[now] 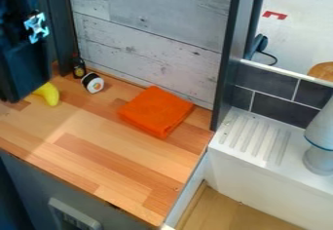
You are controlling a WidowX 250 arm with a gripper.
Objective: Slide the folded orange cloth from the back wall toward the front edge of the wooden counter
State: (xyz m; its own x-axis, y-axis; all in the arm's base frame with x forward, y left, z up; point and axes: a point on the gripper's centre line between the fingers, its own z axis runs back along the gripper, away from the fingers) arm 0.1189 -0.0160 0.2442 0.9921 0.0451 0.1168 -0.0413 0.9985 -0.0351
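Yellow curved banana [50,94] lies at the left of the light wooden surface [120,148], partly hidden behind the black gripper [23,80] at the far left; whether that gripper is open or closed, I cannot tell. Just right of the banana sits a black-and-white round piece with an orange centre [94,83], beside a small dark bottle [79,68]. Farther right, an orange folded cloth [156,111] lies near the pale plank wall [153,39].
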